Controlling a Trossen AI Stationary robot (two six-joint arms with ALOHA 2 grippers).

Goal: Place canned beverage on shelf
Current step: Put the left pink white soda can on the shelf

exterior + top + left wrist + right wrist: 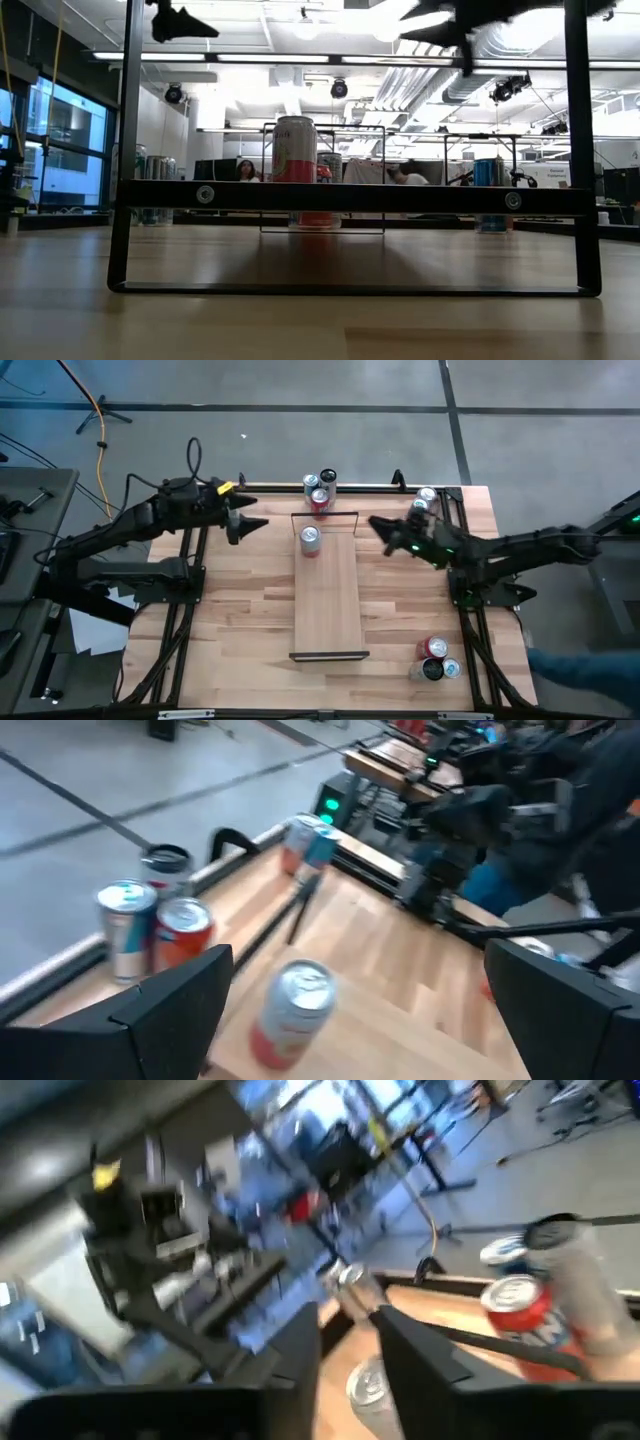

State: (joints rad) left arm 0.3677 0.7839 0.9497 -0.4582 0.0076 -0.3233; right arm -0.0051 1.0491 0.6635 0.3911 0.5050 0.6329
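The shelf (326,595) lies lengthwise down the middle of the butcher-block table (240,620), a thin black rail at each short end; bare tabletop runs along both of its long sides, and most of the plank itself is free. One pale can with a red lower band (310,539) stands upright on the shelf near its far rail, apart from either arm; in the low view it shows through the near rail (350,198), its lettering too small to read. Just beyond the far rail a cluster of cans (320,489) stands at the table's back edge; more cans (424,500) sit at the far right corner and another group (436,658) off the shelf's near right end. The left gripper (258,523) reaches in level from the shelf's left side, near the far rail, fingers spread wide, clear of the can. The right gripper (374,526) hangs right of the shelf at the same end, its fingers (300,1340) only narrowly parted and holding nothing.
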